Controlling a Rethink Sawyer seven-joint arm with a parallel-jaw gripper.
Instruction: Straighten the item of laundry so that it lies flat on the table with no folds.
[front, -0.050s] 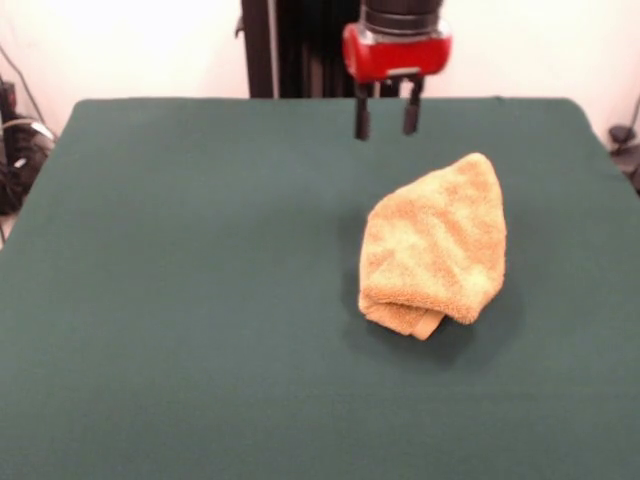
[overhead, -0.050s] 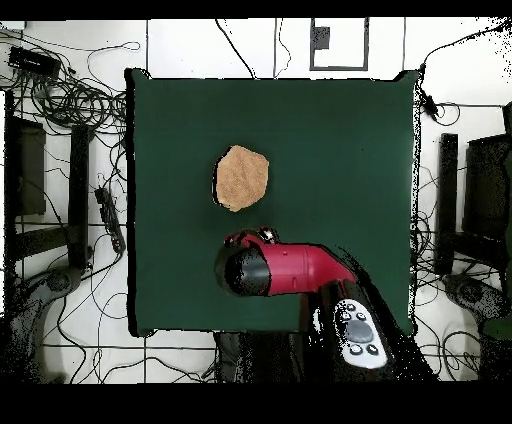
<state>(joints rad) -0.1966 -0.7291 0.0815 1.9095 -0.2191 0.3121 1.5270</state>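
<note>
Your hand (front, -0.050s: 384, 120) hangs released above the desk (front, -0.050s: 180, 300), fingers apart, gripping nothing. The towel (front, -0.050s: 435, 245) lies folded over itself, apart from the hand.

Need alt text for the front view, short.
An orange-tan towel lies bunched and folded over on itself, right of centre on a dark green table. The robot's red and black gripper hangs open above the table behind the towel, not touching it and holding nothing.
</note>
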